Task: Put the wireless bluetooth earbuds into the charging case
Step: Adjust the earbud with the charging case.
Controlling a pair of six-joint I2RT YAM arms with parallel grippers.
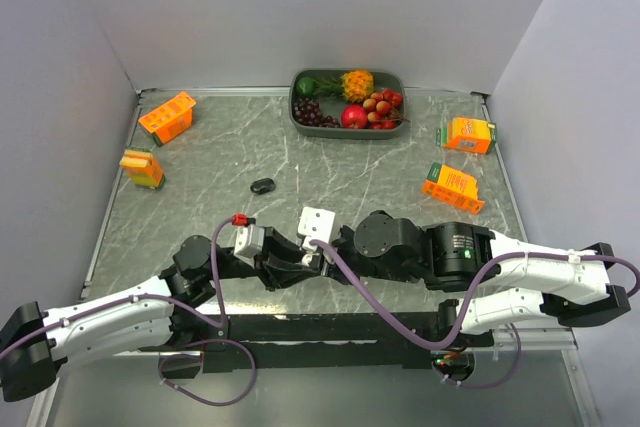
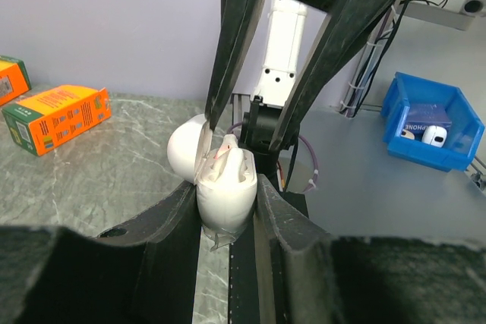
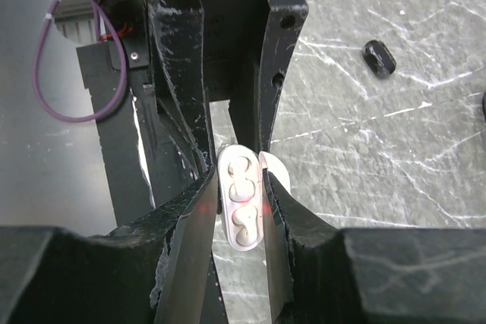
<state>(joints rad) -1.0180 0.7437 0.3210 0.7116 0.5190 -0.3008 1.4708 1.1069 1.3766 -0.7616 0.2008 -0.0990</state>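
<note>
You have the left gripper [image 2: 225, 191] clamped on the white case [image 2: 228, 206], its black fingers pressing both flanks of the body over the near part of the table [image 1: 380, 197]. The lid [image 2: 186, 149] stands open to one side. Your right gripper [image 3: 241, 180] meets the case from the opposite side with its jaws apart, one finger along each long side of the body. One fingertip sits at the seam between lid and body. The other shows a gap to the case in the left wrist view.

Two white buds [image 3: 243, 221] lie in the case's wells, one behind the other, with a red glow between them (the right wrist view looks straight into the open case).

The black case [image 1: 262, 186] lies closed on the table, well apart from both grippers. At the back stands a tray [image 1: 294, 112] of fruit. Four orange boxes [image 1: 166, 116] sit near the side edges, and a blue bin [image 2: 425, 155] lies beyond the table.
</note>
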